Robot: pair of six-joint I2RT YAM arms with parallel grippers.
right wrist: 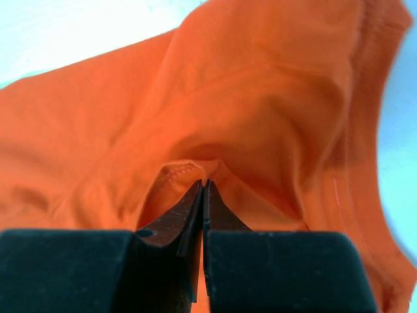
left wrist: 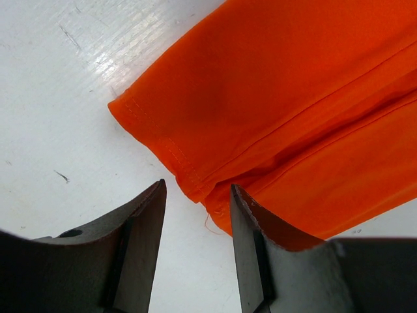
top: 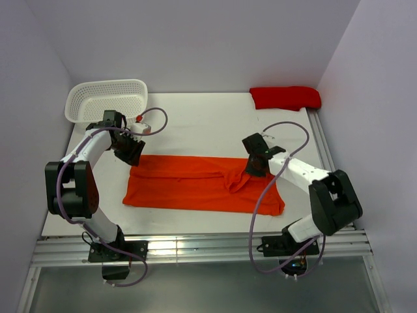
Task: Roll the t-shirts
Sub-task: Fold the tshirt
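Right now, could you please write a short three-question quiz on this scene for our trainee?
1. True or false: the right gripper is shut on the orange shirt.
2. Where on the table does the red shirt lie? A: near left corner. B: far right corner. C: on top of the orange shirt.
3. Fill the gap: the left gripper has its jaws ___ at a corner of the orange shirt.

Key: 1 true; 2 B; 3 open.
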